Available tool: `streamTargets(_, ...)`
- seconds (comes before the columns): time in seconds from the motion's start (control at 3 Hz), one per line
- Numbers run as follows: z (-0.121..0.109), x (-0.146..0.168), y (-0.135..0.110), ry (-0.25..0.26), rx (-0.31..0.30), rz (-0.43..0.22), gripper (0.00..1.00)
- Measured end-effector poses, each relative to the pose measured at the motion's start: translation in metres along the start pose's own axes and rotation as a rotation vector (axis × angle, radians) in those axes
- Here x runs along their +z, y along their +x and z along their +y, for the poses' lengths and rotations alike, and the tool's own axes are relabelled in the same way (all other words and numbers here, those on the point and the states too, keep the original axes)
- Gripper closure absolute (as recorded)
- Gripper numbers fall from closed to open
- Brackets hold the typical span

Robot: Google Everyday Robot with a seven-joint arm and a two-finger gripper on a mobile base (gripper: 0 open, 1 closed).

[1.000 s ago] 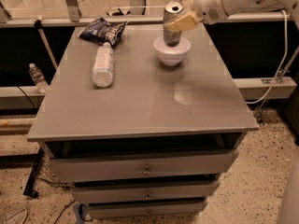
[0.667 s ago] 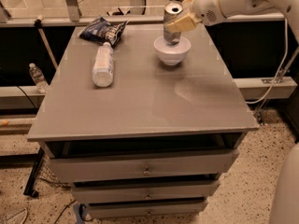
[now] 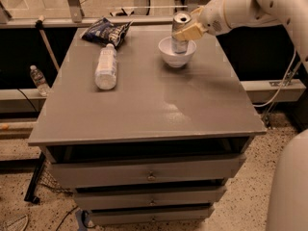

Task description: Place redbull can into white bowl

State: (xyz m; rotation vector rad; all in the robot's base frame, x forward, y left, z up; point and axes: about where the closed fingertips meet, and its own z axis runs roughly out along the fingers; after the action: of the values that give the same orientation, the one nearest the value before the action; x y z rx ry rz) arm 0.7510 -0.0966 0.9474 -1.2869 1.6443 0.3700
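The redbull can (image 3: 180, 28) stands upright with its base inside the white bowl (image 3: 176, 55), which sits at the back right of the grey cabinet top (image 3: 144, 105). My gripper (image 3: 186, 30) reaches in from the right and is shut on the can's upper body, its tan fingers (image 3: 190, 32) across the can's side. The can's shiny top shows above the fingers.
A clear plastic bottle (image 3: 106, 66) with a white cap lies on its side at the left of the top. A dark blue chip bag (image 3: 107, 31) lies at the back left. A small bottle (image 3: 37, 80) stands on a ledge to the left. Drawers (image 3: 149, 174) are below.
The gripper has lowered the can slightly, so its base now sits down inside the bowl. Nothing else has moved.
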Motion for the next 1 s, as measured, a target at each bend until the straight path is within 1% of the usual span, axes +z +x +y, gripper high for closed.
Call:
streamTargets(0.33, -0.0010, 0.0076, 0.0113, -0.013, 0.028, -0.006, 1.00)
streamTargets(0.67, 0.0004, 0.0109, 0.0110, -0.018, 0.028, -0.006, 0.83)
streamTargets(1.0, 0.0018, 0.0142, 0.0109, -0.023, 0.028, -0.007, 0.60)
